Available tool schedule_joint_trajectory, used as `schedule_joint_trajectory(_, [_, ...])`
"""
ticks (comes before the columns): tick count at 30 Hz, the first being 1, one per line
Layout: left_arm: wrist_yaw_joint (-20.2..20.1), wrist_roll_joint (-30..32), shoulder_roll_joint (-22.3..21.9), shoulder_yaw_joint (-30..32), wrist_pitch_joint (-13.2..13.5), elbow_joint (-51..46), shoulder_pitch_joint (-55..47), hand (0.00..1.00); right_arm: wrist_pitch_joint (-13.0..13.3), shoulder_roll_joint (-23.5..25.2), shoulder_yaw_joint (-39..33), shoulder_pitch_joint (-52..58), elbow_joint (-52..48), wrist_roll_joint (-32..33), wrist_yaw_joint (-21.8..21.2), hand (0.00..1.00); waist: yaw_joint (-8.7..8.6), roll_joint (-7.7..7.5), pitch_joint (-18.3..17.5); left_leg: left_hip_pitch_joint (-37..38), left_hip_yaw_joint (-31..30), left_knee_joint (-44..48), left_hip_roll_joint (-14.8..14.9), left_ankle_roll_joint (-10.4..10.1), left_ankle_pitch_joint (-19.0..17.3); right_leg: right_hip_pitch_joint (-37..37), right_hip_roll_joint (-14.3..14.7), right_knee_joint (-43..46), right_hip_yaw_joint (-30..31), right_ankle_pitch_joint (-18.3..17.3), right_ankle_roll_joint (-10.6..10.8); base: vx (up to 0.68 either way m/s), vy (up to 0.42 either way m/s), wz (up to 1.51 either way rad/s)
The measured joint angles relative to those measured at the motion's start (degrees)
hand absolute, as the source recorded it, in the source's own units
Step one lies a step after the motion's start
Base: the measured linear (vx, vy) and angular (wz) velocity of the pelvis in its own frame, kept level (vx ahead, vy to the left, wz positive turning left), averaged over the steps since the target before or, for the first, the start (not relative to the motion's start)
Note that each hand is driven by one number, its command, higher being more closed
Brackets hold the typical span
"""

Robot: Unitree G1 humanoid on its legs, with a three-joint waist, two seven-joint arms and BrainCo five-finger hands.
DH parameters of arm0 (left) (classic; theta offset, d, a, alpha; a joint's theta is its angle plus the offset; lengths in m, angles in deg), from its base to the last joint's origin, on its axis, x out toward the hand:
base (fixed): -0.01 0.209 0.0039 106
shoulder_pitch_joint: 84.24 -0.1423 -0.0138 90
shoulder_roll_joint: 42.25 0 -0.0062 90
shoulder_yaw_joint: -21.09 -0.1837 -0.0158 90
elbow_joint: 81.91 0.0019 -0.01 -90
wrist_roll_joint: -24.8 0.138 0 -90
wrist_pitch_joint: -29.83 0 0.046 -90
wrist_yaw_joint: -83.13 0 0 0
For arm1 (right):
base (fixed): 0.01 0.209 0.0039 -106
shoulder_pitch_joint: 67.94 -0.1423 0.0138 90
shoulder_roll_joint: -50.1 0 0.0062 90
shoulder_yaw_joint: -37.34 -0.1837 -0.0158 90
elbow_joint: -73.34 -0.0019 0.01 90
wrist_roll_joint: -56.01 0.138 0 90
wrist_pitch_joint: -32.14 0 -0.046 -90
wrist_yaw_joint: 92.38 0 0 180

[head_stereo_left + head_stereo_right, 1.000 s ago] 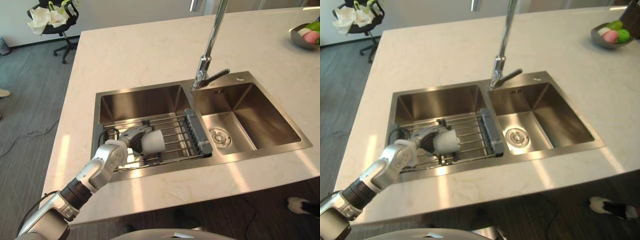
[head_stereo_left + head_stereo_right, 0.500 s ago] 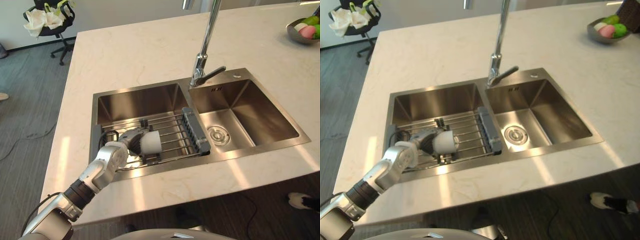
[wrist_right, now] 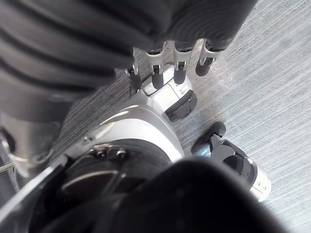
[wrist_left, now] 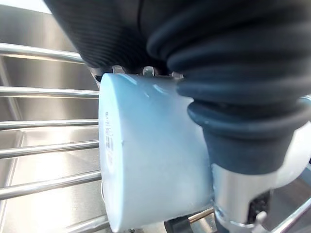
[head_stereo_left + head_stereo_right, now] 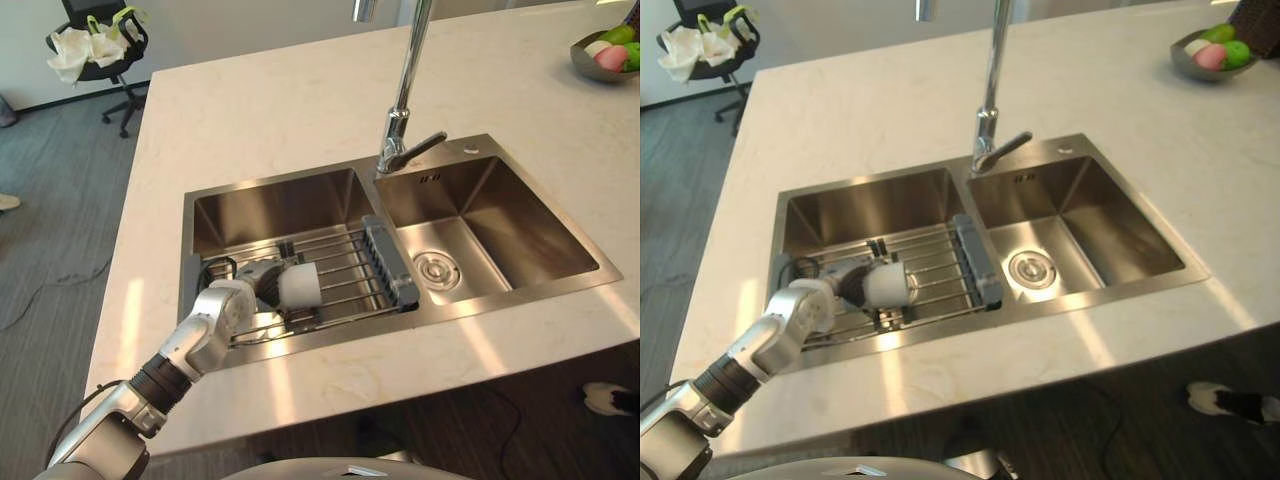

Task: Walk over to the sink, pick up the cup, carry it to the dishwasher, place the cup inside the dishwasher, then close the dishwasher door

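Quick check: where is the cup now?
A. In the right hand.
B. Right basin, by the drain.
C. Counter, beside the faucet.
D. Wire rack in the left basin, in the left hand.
D: the left hand is curled round the cup at the wire rack in the left basin.

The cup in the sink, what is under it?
A wire rack spans the left basin under the cup, with the steel basin floor showing between its bars. The left hand grips the cup and covers the end nearer the wrist.
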Motion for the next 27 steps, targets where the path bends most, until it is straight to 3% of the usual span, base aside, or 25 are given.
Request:
schedule_joint_trajectory(5, [4.0, -9.5, -0.1, 1.6, 0.3, 0.8, -1.0, 1.00, 1.1, 0.0, -0.1, 0.0, 0.2, 0.0, 0.0, 0.00, -0.08, 0.23, 0.1, -0.1, -0.5, 0.0, 0.0, 0.0, 0.0, 0.3, 0.0, -0.4, -0.5, 0.0, 0.0, 0.00, -0.005, 0.03])
schedule_joint_trajectory(10, [10.5, -17.6, -0.9, 3.2, 4.0, 0.4, -4.8, 1.00, 2.6, 0.2, -1.4, -0.1, 2.1, 0.0, 0.1, 0.00, 0.54, 0.27, 0.1, -0.3, -1.8, 0.0, 0.0, 0.0, 0.0, 1.2, -0.1, -0.7, -1.9, -0.1, 0.2, 0.01, -0.014, 0.14])
schedule_joint_trajectory(16, [14.5, -23.4, -1.7, 6.8, 7.7, -1.8, -10.3, 1.00, 3.9, 0.4, -1.9, -0.3, 2.3, 0.1, 0.1, 0.00, 1.14, 0.12, 0.2, -0.3, -2.2, 0.0, 0.0, 0.0, 0.0, 1.5, -0.1, -0.7, -2.2, -0.2, 0.3, 0.00, -0.007, 0.03])
schedule_joint_trajectory(20, [17.5, -43.7, -4.6, 14.2, 9.0, -5.6, -13.3, 1.00, 4.7, 0.8, -2.5, 0.4, 2.3, 1.2, -0.7, 0.00, 2.35, -0.23, 0.2, -0.2, -2.8, 0.0, 0.0, 0.0, 0.2, 2.0, -0.2, -0.6, -2.8, -0.2, 0.3, -0.02, -0.009, 0.06])
schedule_joint_trajectory(21, [17.9, -46.1, -5.1, 15.5, 9.7, -6.2, -13.8, 1.00, 4.7, 0.9, -2.5, 0.6, 2.2, 1.4, -1.2, 0.00, 2.47, -0.31, 0.2, -0.2, -3.0, 0.0, 0.0, 0.0, 0.2, 2.1, -0.2, -0.6, -3.0, -0.2, 0.3, -0.02, -0.011, 0.11])
schedule_joint_trajectory(23, [20.0, -53.1, -7.0, 20.7, 13.4, -8.9, -15.9, 1.00, 4.9, 1.3, -2.9, 1.1, 2.2, 2.3, -2.1, 0.00, 3.14, -0.81, 0.1, -0.1, -3.2, 0.0, 0.1, 0.0, 0.4, 2.4, -0.2, -0.6, -3.6, -0.2, 0.3, -0.03, -0.013, 0.12])
schedule_joint_trajectory(24, [20.4, -54.0, -7.4, 21.8, 14.5, -9.7, -16.4, 1.00, 4.9, 1.6, -3.5, 1.2, 2.2, 2.3, -2.2, 0.00, 3.38, -0.93, 0.1, 0.0, -3.3, 0.0, 0.1, 0.0, 0.5, 2.6, -0.2, -0.6, -3.7, -0.2, 0.3, -0.03, -0.011, 0.07])
schedule_joint_trajectory(27, [21.1, -54.7, -7.8, 25.5, 22.5, -13.3, -18.7, 1.00, 5.0, 2.4, -4.0, 2.0, 2.2, 2.3, -2.5, 0.00, 4.52, -1.63, -0.2, 0.6, -3.3, 0.0, 0.0, 0.0, 0.5, 3.0, -0.3, -0.5, -3.7, -0.3, 0.5, -0.04, -0.002, 0.02])
